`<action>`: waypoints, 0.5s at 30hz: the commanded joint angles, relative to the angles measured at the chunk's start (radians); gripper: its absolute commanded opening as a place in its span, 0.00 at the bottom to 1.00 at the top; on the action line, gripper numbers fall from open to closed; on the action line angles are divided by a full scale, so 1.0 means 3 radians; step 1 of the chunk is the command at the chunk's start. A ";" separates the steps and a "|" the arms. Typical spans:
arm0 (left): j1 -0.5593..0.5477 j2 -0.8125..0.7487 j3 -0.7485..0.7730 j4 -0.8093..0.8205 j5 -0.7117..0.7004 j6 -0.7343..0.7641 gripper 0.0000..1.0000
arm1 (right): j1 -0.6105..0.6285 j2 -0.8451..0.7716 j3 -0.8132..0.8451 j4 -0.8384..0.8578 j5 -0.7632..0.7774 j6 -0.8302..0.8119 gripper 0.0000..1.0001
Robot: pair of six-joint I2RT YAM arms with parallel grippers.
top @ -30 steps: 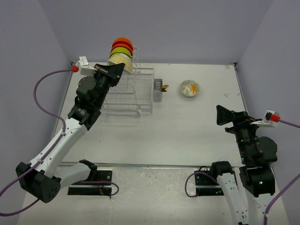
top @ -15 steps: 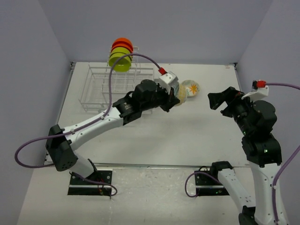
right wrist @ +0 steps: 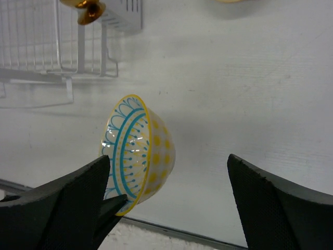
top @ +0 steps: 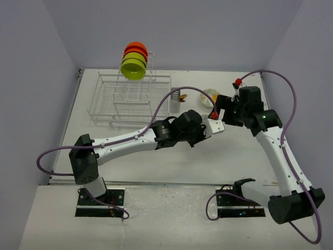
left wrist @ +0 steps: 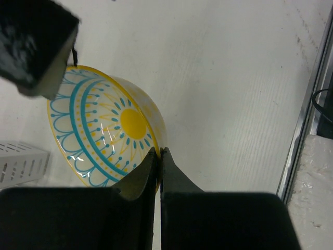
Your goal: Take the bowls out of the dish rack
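Observation:
My left gripper [left wrist: 158, 151] is shut on the rim of a pale bowl [left wrist: 106, 133] with a blue and yellow pattern and holds it tilted above the table. In the top view the left gripper [top: 205, 130] is at centre right and hides the bowl. My right gripper [right wrist: 167, 158] is open and nearing the same bowl [right wrist: 140, 156], which is close to its left finger [right wrist: 67, 195]. In the top view the right gripper [top: 221, 111] is just beyond the left one. Orange and lime-green bowls [top: 135, 60] stand on the upright tier of the white dish rack [top: 130, 99].
A grey cutlery basket [top: 176, 100] sits on the rack's right end. A pale flower bowl [top: 209, 94] rests on the table, partly behind the right arm. The table's metal edge [left wrist: 312, 104] is some way from the held bowl. Walls enclose three sides.
My left arm has carried the pale bowl from the rack's tier rightwards to centre right. My right arm has swung in from the near right and brought its open fingers near the bowl.

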 commanded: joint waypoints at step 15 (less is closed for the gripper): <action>-0.0107 0.0057 0.0357 0.0076 -0.0332 0.0425 0.00 | 0.0219 0.0285 -0.0311 0.0147 -0.0342 -0.0185 0.00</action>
